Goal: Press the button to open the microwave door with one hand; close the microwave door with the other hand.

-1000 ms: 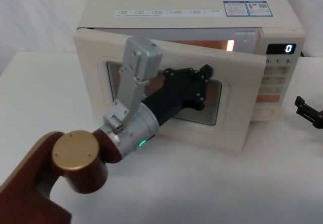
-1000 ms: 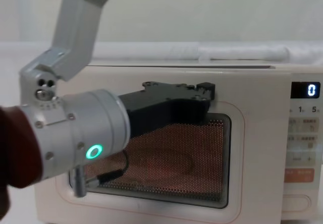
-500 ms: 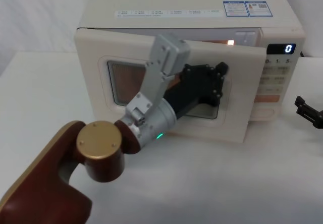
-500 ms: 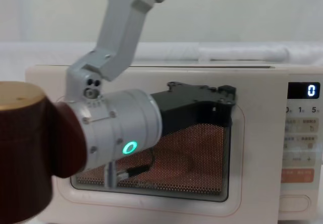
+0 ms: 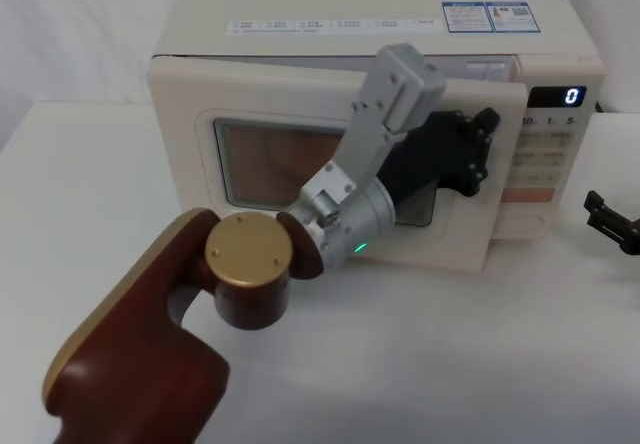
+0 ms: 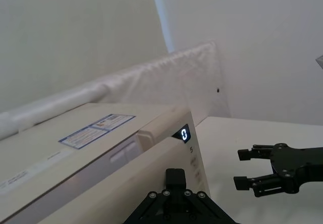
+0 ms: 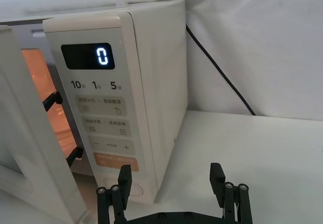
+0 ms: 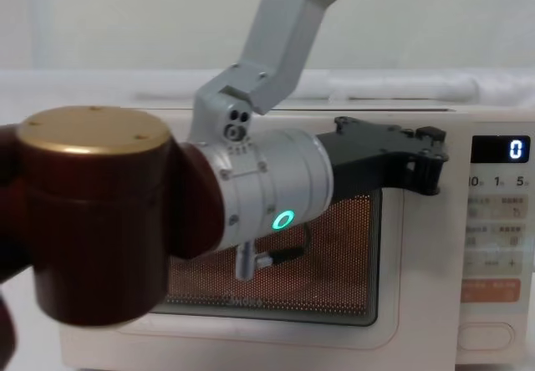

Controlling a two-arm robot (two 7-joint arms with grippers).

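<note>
- Standing across the upper half of the head view, microwave: cream box on a white table, display reading 0 at the right of the frame.
- Hanging from a hinge at frame left, microwave door: broad cream panel with dark window, slightly ajar; orange interior light shows through the gap in the right wrist view. Judged rigid, light and free-swinging; the plastic face and glass look smooth, so a flat push on the frame near the free right edge should serve better than any grasp.
- Reaching from lower left toward centre right of the head view, left arm, silver with a maroon gold-capped joint.
- Pressing on the door's upper right area, left gripper: black, against the panel face; finger spacing cannot be told.
- Resting at the right edge of the head view, right gripper: fingers spread wide, holding nothing, apart from the panel.
- Sitting at the foot of the control panel, button: cream oval, untouched.
</note>
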